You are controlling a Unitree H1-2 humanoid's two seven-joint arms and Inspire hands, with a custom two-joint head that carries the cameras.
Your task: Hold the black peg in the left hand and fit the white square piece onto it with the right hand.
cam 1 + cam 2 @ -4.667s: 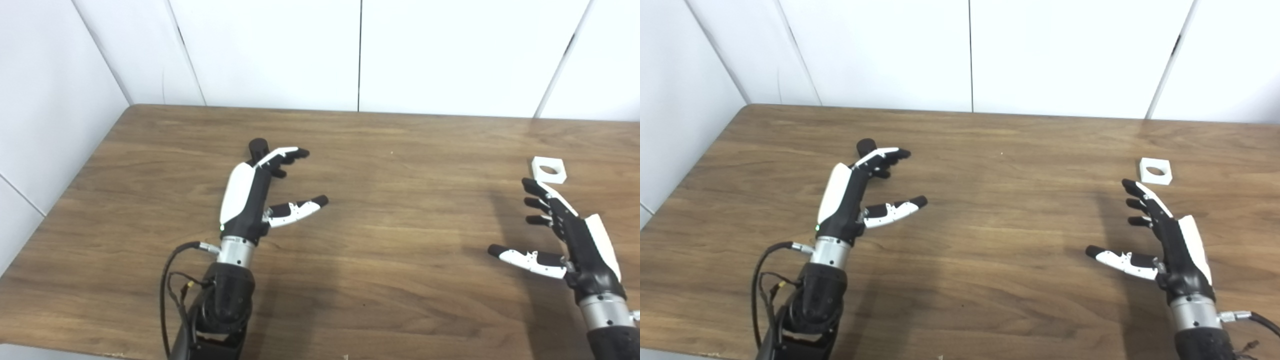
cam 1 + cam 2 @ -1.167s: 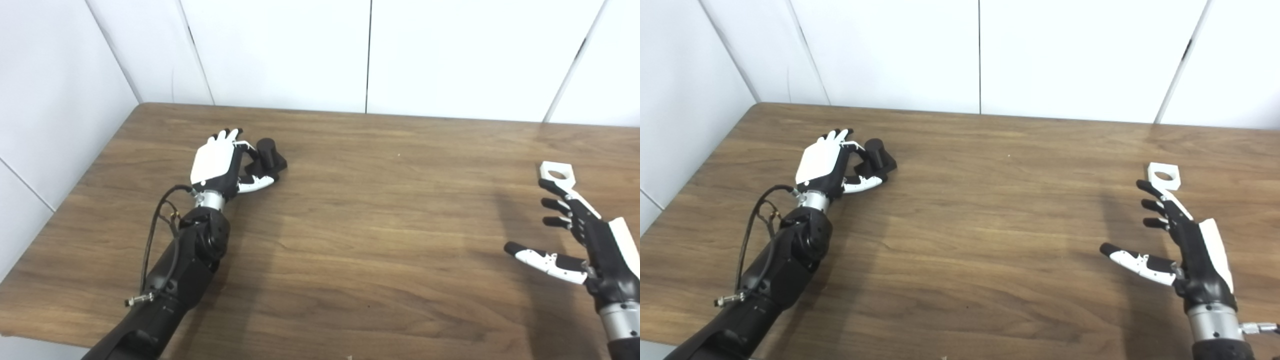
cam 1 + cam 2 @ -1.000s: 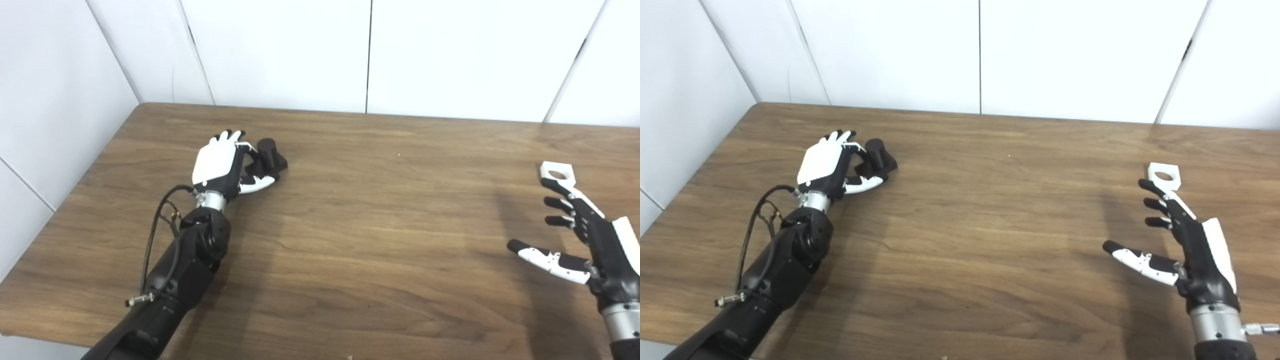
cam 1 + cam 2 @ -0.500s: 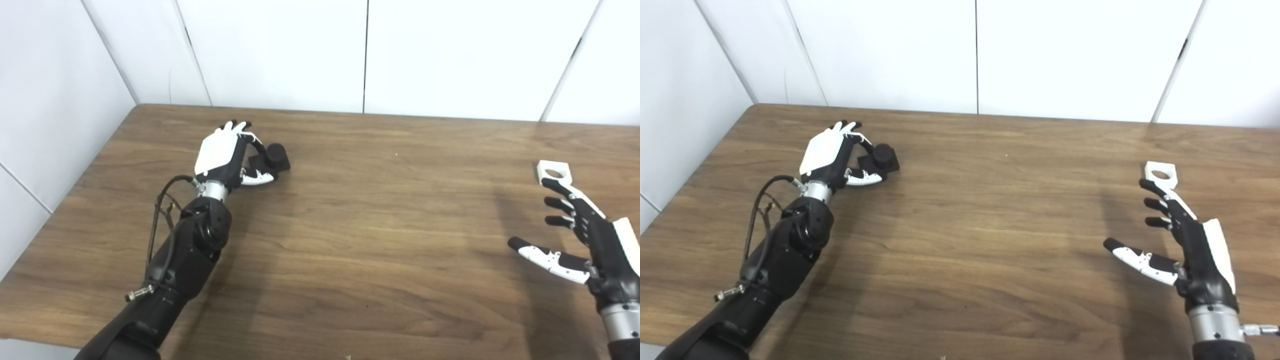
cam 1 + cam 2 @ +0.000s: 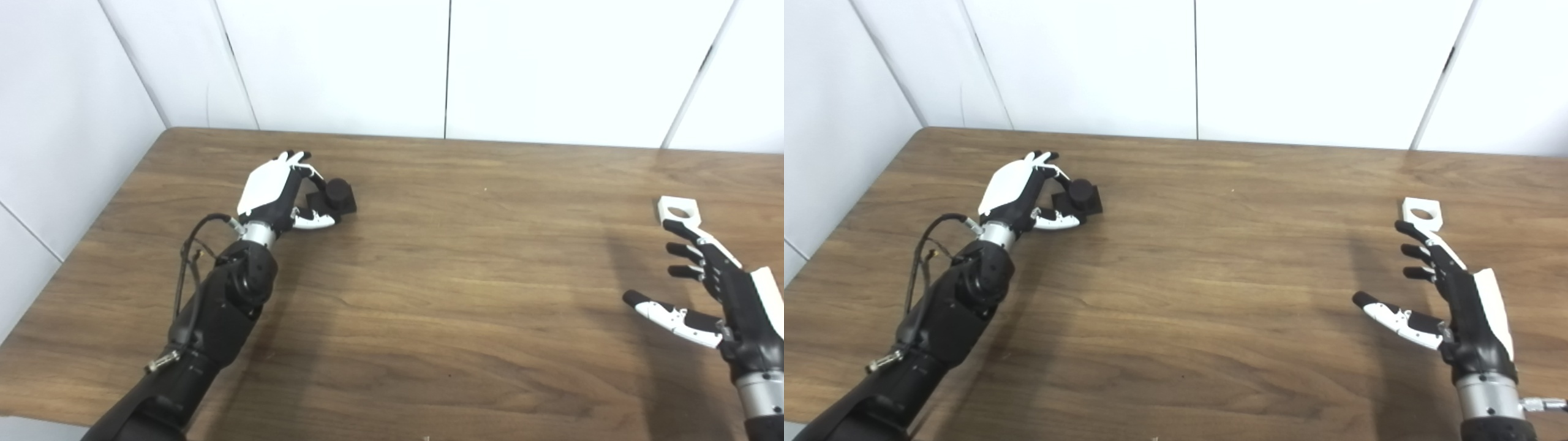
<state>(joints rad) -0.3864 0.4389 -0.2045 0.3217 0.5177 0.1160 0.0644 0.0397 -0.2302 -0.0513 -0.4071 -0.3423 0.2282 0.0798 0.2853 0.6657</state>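
Nearest, the right hand (image 5: 723, 294) hangs low over the wooden table (image 5: 465, 275), fingers spread wide and holding nothing, much as it was a second ago. Just beyond its fingertips the white square piece (image 5: 677, 210) lies flat and untouched, its round hole facing up. Farther off at the left, the left hand (image 5: 1020, 196) has closed around the square base of the black peg (image 5: 1079, 197), which in the last second has tipped toward the camera. That suggests the grasp has taken; the peg is probably being lifted, and the right hand's pick comes next
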